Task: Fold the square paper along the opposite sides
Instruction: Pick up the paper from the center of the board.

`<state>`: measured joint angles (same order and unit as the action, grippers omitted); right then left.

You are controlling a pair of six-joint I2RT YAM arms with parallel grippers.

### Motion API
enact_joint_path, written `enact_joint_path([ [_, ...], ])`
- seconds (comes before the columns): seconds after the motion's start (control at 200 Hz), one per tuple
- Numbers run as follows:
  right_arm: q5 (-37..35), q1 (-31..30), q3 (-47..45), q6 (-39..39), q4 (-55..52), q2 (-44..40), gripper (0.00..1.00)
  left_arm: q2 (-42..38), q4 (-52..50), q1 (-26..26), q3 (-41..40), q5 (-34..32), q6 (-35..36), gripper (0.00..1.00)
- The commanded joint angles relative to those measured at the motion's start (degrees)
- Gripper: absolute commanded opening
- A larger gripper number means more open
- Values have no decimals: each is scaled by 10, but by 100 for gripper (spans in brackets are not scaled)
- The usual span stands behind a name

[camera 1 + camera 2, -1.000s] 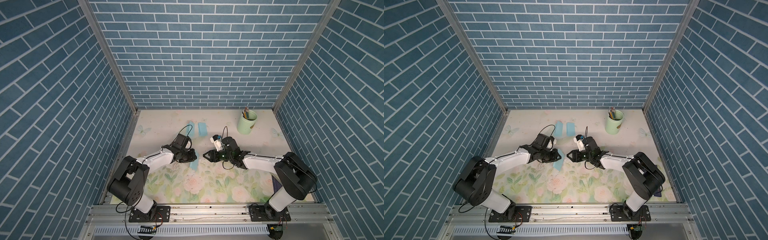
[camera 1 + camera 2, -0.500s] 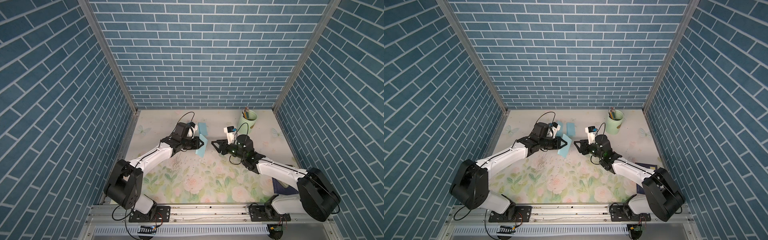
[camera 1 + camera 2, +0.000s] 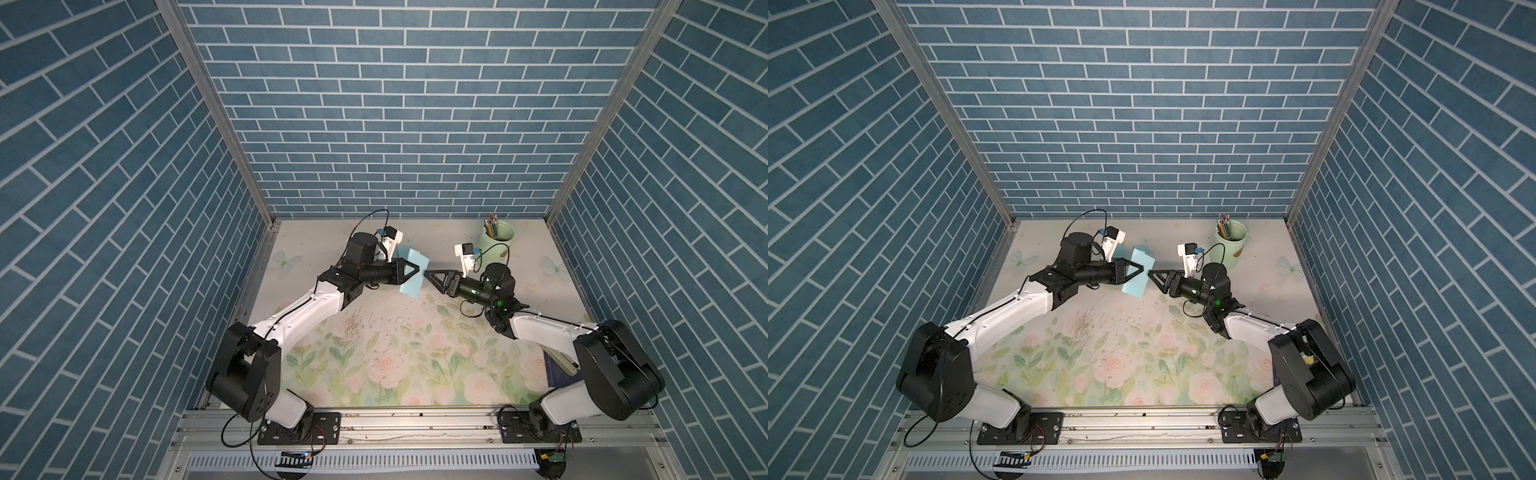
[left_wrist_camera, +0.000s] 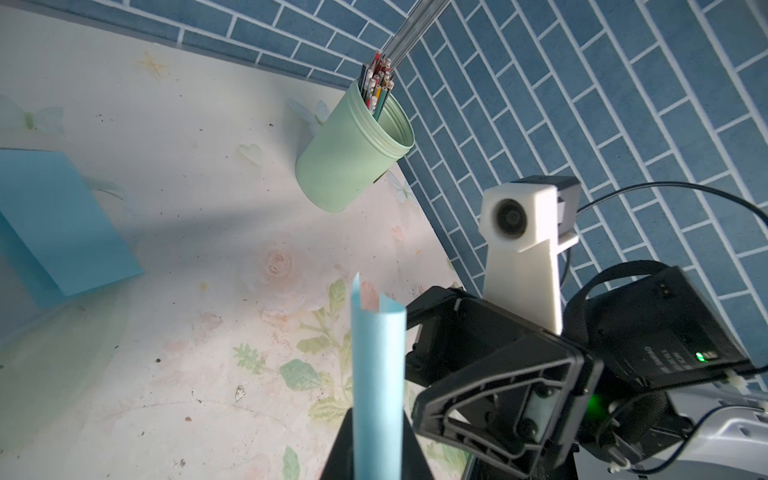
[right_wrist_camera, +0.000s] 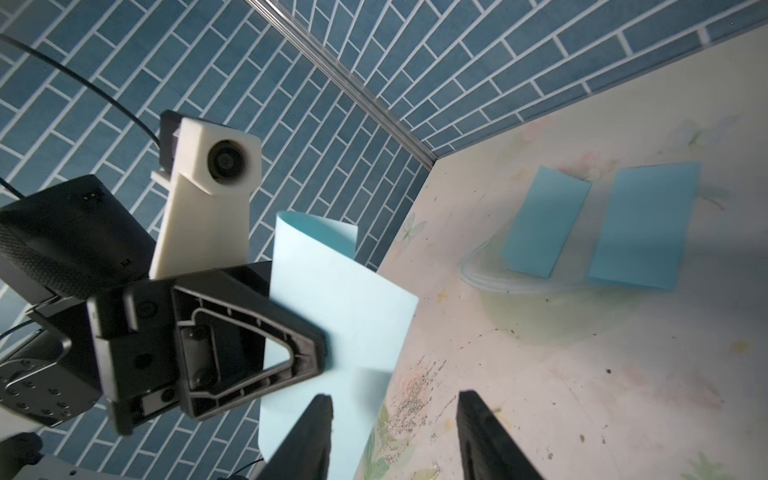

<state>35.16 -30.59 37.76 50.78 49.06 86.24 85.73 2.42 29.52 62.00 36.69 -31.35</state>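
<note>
no readable text or labels

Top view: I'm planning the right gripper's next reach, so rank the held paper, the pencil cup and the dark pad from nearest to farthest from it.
1. The paper, pinched by the left gripper, right at the tips of the open right gripper.
2. The cup, farther back near the rear wall, on its right.
3. The dark pad, at the front right edge by the right arm's base.
</note>
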Motion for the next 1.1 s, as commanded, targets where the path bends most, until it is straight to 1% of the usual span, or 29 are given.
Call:
enact_joint_path([
  [0.0,35,-3,-1,64,93,22,52,-17,20,-2,-1,8,-2,15],
  [0.045,38,-4,1,73,105,29,51,-18,20,-1,-2,8,-3,15],
  [0.16,46,-9,8,95,131,40,44,-21,17,-2,-7,-2,1,15],
  [0.385,44,-10,9,97,120,38,29,-22,4,-2,-14,-17,15,15],
  [0.49,44,-11,11,98,119,41,20,-23,2,-2,-16,-20,17,15],
  [0.585,43,-10,13,98,119,43,14,-25,1,-2,-16,-22,19,16],
  [0.73,44,-10,19,99,119,44,0,-24,-1,-2,-16,-25,20,16],
  [0.88,46,-10,21,89,110,36,0,-27,-3,-3,-17,-32,23,18],
  [0.915,47,-10,22,79,102,32,0,-27,-4,-5,-16,-31,25,22],
  [0.945,49,-9,24,67,92,27,0,-28,-4,-7,-14,-30,25,27],
  [1.01,56,-6,33,27,55,14,0,-35,-4,-20,-9,-22,25,46],
  [1.095,69,-3,57,-31,-17,-9,0,-53,14,-53,-11,5,13,68],
])
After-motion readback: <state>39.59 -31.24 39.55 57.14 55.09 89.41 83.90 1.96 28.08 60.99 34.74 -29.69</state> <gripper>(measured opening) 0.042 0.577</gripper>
